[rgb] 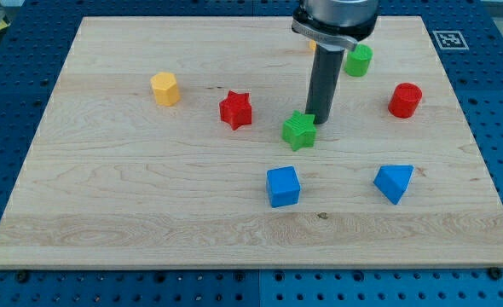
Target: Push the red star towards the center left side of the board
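Note:
The red star [235,110] lies on the wooden board [106,188], a little left of the view's middle. My tip [317,118] rests on the board to the star's right, touching or nearly touching the upper right edge of the green star [299,130]. The green star lies between my tip and the red star, slightly lower. The rod rises from the tip to the arm's dark end at the view's top.
A yellow hexagonal block [164,88] lies left of the red star. A green cylinder [358,60] and a red cylinder [405,100] lie at the upper right. A blue cube [283,186] and a blue triangular block [394,182] lie lower down.

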